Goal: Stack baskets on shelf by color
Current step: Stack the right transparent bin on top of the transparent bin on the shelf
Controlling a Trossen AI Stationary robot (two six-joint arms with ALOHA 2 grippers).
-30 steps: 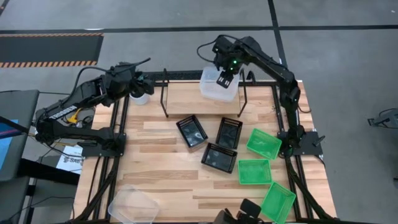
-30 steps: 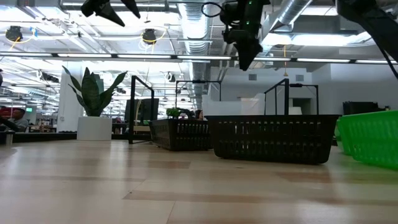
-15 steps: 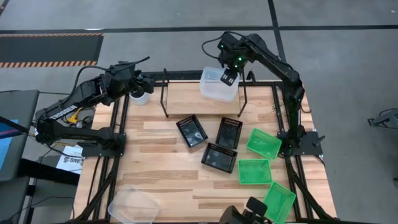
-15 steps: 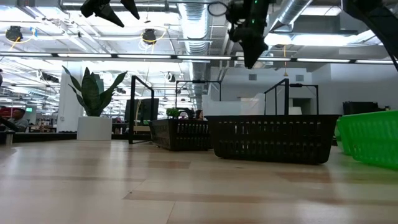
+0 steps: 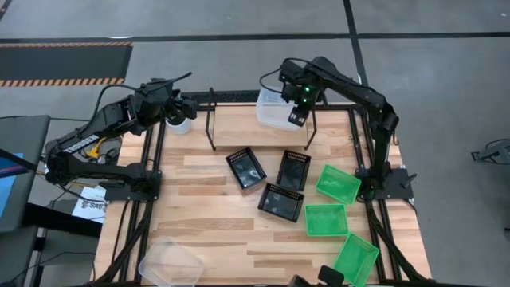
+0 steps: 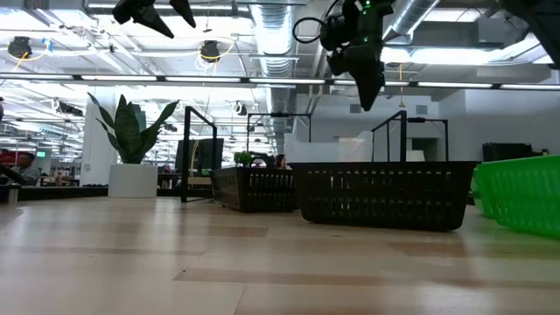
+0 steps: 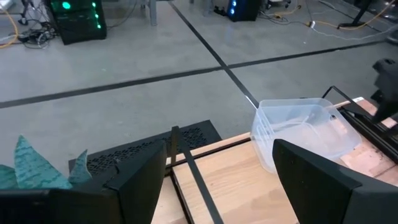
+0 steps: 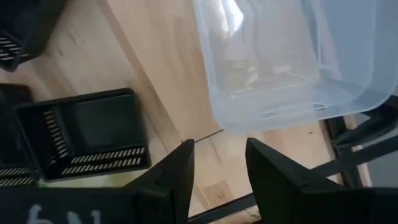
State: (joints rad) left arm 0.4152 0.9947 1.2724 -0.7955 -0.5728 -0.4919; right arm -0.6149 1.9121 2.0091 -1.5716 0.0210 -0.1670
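A clear basket (image 5: pixel 276 108) rests by its bottom on the right end of the shelf (image 5: pixel 243 127); whether more than one is nested there I cannot tell. My right gripper (image 5: pixel 296 114) hangs open above that basket's right near corner (image 8: pixel 249 121), touching nothing; in the low view it (image 6: pixel 367 86) is high up. Three black baskets (image 5: pixel 275 182) and three green ones (image 5: pixel 338 183) lie on the table. Another clear basket (image 5: pixel 170 261) sits at the near left corner. My left gripper (image 7: pixel 217 186) waits open, high at the far left.
A white plant pot (image 5: pixel 178 123) stands at the table's far left, just under my left arm. The shelf's black hoop frames (image 5: pixel 211 119) rise at both of its ends. Bare planks (image 5: pixel 199 215) lie between the black baskets and the near-left clear basket.
My right gripper has moved from over the middle of the shelf's clear basket toward the table's right and near edges, ending above that basket's corner. The basket has stayed where it was.
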